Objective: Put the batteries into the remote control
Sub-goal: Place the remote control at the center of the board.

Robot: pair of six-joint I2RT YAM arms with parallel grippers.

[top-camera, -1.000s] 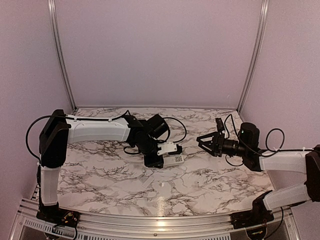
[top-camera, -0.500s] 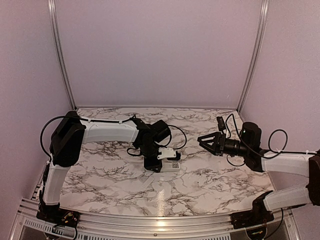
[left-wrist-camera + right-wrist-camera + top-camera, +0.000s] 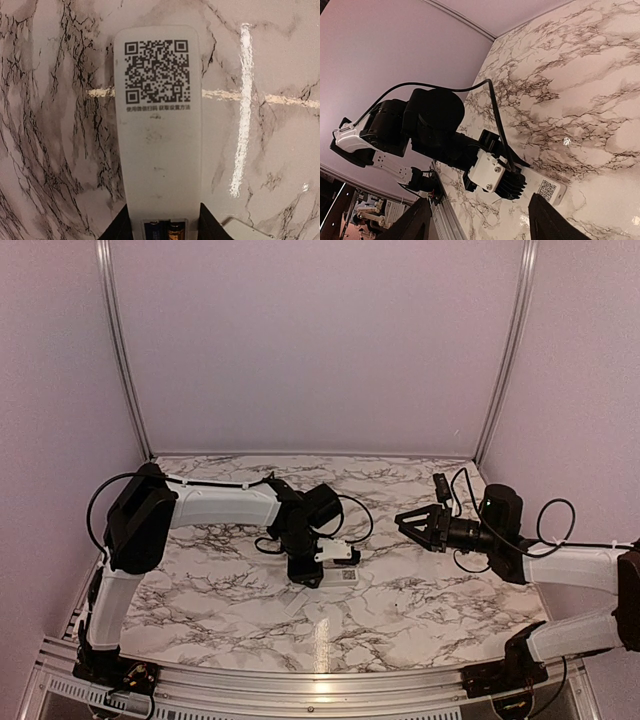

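remote control lower, nearer table, in left pincer; right pincer unmoved

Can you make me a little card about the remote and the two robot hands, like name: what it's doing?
remote control: white, back side up, QR code on it
batteries: two ends showing at the gripped end
left gripper: shut on the remote control
right gripper: open, empty, apart from the remote control
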